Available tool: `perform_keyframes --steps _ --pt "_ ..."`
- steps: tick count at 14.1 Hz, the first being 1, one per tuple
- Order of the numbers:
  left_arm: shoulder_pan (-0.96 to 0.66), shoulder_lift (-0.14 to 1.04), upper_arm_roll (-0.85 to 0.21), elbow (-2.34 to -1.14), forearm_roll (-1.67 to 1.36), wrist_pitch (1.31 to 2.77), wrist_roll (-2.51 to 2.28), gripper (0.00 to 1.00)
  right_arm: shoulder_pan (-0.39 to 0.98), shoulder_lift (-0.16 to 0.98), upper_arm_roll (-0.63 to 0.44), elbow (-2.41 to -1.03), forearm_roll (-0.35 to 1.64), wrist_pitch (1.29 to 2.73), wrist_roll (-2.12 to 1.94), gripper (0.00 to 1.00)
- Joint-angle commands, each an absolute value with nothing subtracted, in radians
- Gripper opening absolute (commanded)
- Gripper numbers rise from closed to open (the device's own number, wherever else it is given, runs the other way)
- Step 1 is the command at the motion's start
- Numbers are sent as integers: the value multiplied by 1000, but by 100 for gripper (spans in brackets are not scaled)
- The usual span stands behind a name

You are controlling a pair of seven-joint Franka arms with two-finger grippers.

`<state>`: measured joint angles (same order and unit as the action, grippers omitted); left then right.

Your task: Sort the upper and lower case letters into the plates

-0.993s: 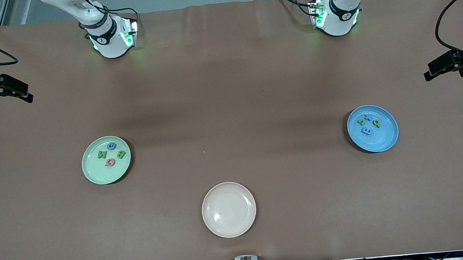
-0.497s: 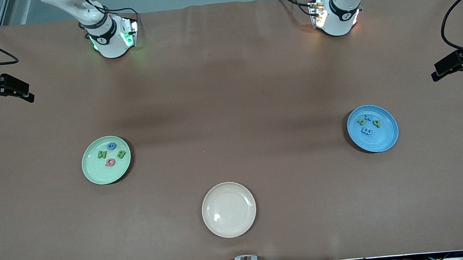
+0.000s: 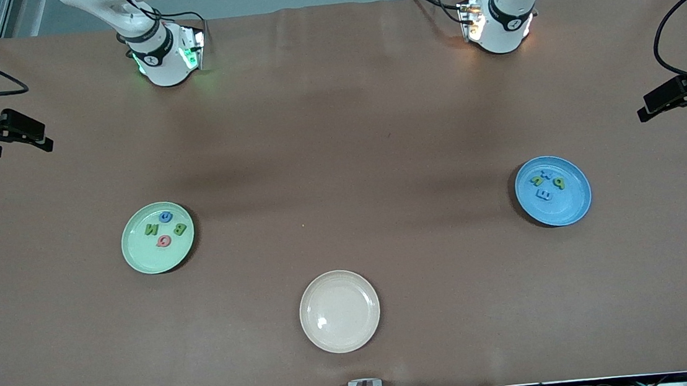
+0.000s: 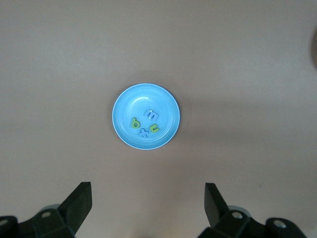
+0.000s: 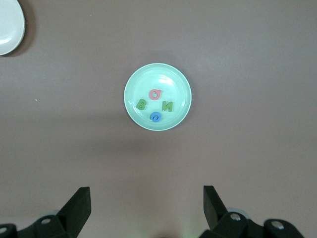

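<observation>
1. The left gripper hangs high above the surface, at the left arm's end of it. We see its two black fingers spread wide apart, and they hold nothing.
2. The right gripper hangs high at the right arm's end of the surface. Its fingers are also wide apart and empty.
3. In the front view both grippers show only as dark shapes at the edges; both arms wait there.
4. The letters are small flat pieces, much smaller than a plate. All eight lie inside the two plates.
5. The blue plate stands toward the left arm's end. It is round, shallow and bright blue.
6. In it lie four letters close together: a green one like "p", a green one like "u" or "n", a blue "x" and a blue one like "m". We cannot read them for sure.
7. The green plate stands toward the right arm's end. It is pale mint and of the same size.
8. In it lie a green "B", a green "N", a red letter like "G" or "Q", and a round blue letter that we cannot read.
9. A cream plate stands between the two, nearer to the front camera. No letter lies in it.
10. The surface is covered with a brown cloth.
</observation>
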<state>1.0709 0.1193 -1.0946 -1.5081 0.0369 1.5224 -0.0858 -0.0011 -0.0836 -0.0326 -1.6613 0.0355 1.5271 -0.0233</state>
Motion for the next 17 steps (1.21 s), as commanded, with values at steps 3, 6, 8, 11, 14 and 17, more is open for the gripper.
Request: perform_keyframes --steps 3,6,8,11,14,17 --pt "839 110 -868 -1496 25 1519 -97 100 2 -98 -31 -1672 11 1537 -21 100" --pt "464 100 -487 -1474 21 1513 -94 100 0 -98 -31 -1672 15 1534 -20 100" --pt "280 95 -300 -1470 20 1511 -92 100 0 -98 -31 -1674 20 1532 -20 100" --pt "68 89 -91 -1470 18 1509 -92 100 -2 -97 -31 -1672 21 1534 -20 100" --pt "49 89 -68 -1470 -8 1509 -92 100 0 -97 -31 -1672 21 1534 -18 100" --pt "-26 83 13 -1470 -15 1511 -92 100 0 -97 -32 -1672 21 1531 -20 100"
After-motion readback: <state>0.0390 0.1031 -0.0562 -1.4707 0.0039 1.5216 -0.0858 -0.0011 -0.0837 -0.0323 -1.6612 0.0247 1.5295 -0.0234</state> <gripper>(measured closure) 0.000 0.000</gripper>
